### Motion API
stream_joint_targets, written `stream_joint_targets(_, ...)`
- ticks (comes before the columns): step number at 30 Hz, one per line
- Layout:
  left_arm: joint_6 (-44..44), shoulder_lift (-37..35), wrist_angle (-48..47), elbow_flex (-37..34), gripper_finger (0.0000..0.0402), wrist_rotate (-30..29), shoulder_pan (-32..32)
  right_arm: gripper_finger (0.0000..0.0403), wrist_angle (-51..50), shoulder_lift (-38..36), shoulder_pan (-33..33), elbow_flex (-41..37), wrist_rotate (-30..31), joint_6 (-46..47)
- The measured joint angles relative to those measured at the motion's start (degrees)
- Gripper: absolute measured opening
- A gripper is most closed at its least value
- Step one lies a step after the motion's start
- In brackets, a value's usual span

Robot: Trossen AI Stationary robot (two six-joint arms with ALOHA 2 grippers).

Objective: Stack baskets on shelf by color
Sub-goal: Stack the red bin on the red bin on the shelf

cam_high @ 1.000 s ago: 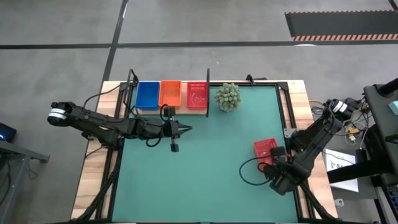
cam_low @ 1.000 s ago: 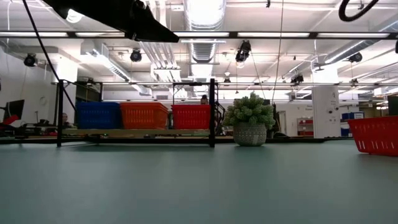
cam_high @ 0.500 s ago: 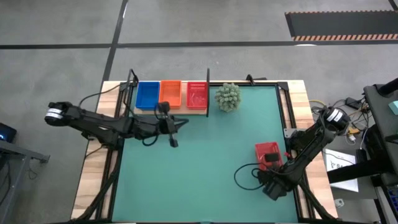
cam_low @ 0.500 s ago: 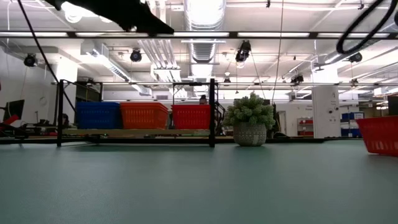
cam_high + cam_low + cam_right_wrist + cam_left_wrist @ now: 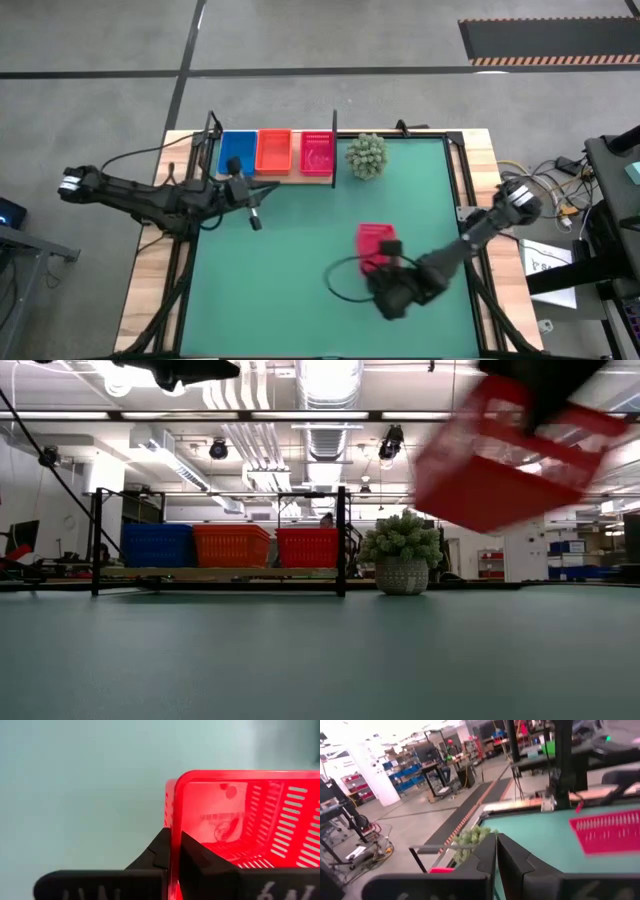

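Three baskets stand in a row on the wooden shelf (image 5: 275, 177): blue (image 5: 237, 152), orange (image 5: 273, 150) and red (image 5: 316, 152). A further red basket (image 5: 372, 238) hangs above the mat's middle right, tilted and blurred in the low view (image 5: 505, 460). My right gripper (image 5: 382, 252) is shut on it. My left gripper (image 5: 262, 197) hovers shut with nothing in it, just in front of the shelf's left half. Its wrist view shows its closed fingers (image 5: 496, 851). My right gripper pinches one side wall of the red basket at the rim (image 5: 173, 832), close to a corner. One finger (image 5: 159, 851) is outside the wall and one (image 5: 197, 855) inside. The basket is lifted clear of the mat and tilted.
A spiky green ball plant in a pot (image 5: 366, 156) stands just right of the shelf's black end post (image 5: 333, 140). The green mat (image 5: 300, 290) is bare at the near left. Cables trail from both arms over the mat and the wooden side strips.
My right gripper has shut on the red basket at the mat's right edge and lifted it off the mat. It has carried the basket toward the table's middle, where it hangs tilted. My left gripper has drawn back toward the table's left edge and the shelf.
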Motion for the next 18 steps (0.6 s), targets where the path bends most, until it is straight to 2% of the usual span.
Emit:
stream_joint_targets(4, 0.17, -1.25, 0.01, -0.42, 0.0, 0.05, -1.06, 0.0009, -1.05, 6.13, -6.64, 11.99, 2.06, -8.44)
stream_joint_targets(10, 3.37, -3.24, 0.02, -1.58, 0.0, 0.17, -1.73, 0.0009, -3.58, 14.43, -16.54, 27.92, 1.92, -21.89)
stream_joint_targets(18, 3.56, -8.68, 0.01, -3.83, 0.0, 0.22, -1.71, 0.0008, -4.96, 22.79, -29.13, 43.95, 2.08, -39.31)
